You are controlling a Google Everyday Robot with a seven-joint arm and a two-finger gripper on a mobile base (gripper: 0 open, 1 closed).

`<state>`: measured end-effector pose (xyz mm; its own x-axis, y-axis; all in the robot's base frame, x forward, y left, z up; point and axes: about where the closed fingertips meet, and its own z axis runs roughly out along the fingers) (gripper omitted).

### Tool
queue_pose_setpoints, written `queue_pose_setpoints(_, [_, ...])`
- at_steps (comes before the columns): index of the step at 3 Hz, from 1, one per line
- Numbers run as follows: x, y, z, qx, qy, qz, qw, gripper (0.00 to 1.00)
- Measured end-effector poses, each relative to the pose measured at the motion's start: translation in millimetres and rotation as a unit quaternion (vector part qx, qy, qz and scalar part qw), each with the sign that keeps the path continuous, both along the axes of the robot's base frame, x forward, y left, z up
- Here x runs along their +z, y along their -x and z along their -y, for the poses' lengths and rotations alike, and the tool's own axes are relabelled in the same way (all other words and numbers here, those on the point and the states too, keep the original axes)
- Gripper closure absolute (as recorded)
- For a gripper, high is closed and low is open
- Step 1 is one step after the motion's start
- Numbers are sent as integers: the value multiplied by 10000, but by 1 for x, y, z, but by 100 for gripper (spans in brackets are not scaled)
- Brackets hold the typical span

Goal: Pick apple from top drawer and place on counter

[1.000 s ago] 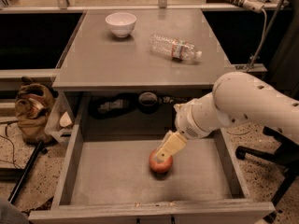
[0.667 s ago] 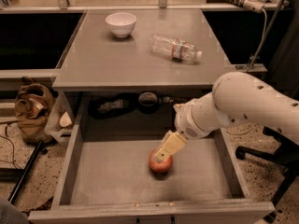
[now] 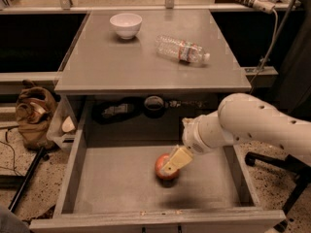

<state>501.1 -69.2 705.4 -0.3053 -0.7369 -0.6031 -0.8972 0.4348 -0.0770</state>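
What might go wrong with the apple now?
The claw is at the apple in the top drawer. The round apple might roll away across the flat floor. On the way up, it might bump the counter edge, or land near the bottle and knock it.

Jaws at apple (image 3: 161,169), in top drawer (image 3: 116,181)

Soft, warm, rather dim light falls from above: the bench (image 3: 121,67) top is evenly lit, while the recess under it and the gaps at either side go almost black. In the drawer (image 3: 112,183) the gripper (image 3: 174,161), low against the apple (image 3: 163,169), sits over a small dark shadow on the drawer's floor just in front of the fruit; the white arm (image 3: 257,123) and bowl (image 3: 126,24) show brightest, without glare.
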Motion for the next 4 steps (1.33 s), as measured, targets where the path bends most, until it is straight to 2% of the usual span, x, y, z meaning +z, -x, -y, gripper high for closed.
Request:
queue_pose_setpoints(2, [-44, 8, -13, -216, -192, 345, 9990, 0])
queue_pose_setpoints(3, [-67, 7, -23, -262, -320, 449, 9981, 0])
queue_pose_setpoints(4, [-73, 9, -25, -268, -315, 450, 9981, 0])
